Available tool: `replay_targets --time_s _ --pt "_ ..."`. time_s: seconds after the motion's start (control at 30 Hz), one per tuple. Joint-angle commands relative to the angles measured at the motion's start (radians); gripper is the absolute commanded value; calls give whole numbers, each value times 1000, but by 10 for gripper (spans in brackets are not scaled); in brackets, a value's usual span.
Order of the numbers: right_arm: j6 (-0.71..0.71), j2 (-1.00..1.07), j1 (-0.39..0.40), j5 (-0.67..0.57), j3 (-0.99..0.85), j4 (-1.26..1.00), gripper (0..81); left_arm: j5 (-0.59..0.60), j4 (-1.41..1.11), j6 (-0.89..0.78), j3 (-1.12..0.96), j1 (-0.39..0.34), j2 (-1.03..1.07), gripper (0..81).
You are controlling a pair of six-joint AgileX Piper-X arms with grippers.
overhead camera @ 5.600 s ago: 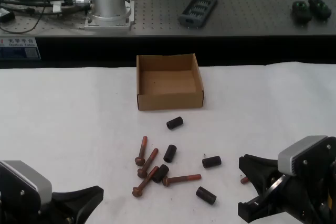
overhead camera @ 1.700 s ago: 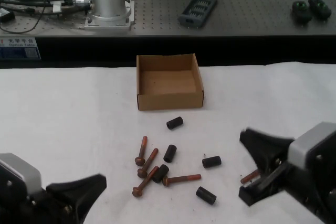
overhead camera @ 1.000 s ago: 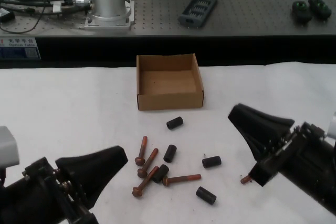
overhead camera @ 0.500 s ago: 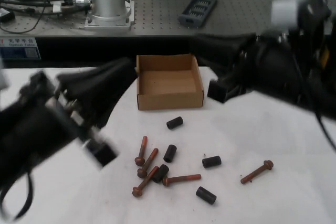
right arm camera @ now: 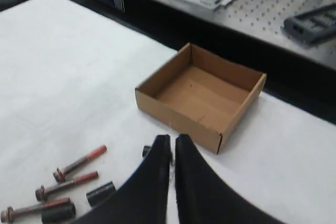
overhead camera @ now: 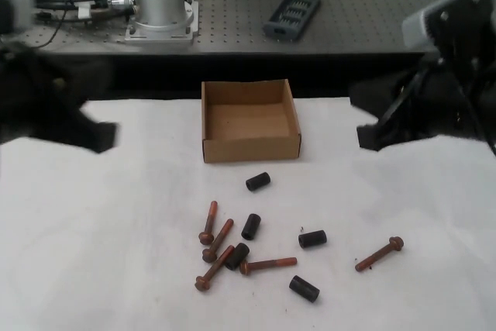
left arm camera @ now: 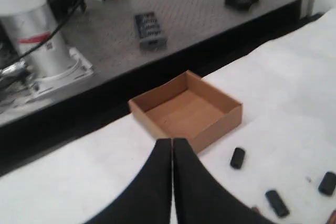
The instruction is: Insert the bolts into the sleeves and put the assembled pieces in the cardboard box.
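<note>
I see the left gripper (left arm camera: pixel 172 148) and right gripper (right arm camera: pixel 173 142) with fingers together. The cardboard box (overhead camera: pixel 250 149) sits mid-frame, with bolts (overhead camera: pixel 268 264) and sleeves (overhead camera: pixel 258 182) loose below it.

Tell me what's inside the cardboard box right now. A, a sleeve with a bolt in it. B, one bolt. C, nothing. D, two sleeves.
C: the cardboard box shows only its bare brown floor, while the bolts and sleeves all lie loose and separate on the white cloth in front of it.
</note>
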Motion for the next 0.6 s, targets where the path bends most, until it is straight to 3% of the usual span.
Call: replay_targets --time_s 0.0,0.13,0.23,0.3,0.4,0.5,0.57 --pt "-52 83 -16 -54 -12 51 43 66 149 117 -12 83 0 6" --pt "-44 141 2 -30 -12 138 43 63 271 189 -12 87 6 6" --pt "47 152 21 162 -12 188 43 49 325 151 -10 85 20 6" --pt "189 149 25 265 -14 214 43 19 350 101 -10 85 35 6" --pt "456 141 25 306 -13 238 43 9 371 38 -10 85 41 6" --pt "643 142 41 472 -13 292 43 6 380 -9 -10 85 39 6" --pt "768 142 51 506 -13 346 43 6 405 -64 -14 85 39 6"
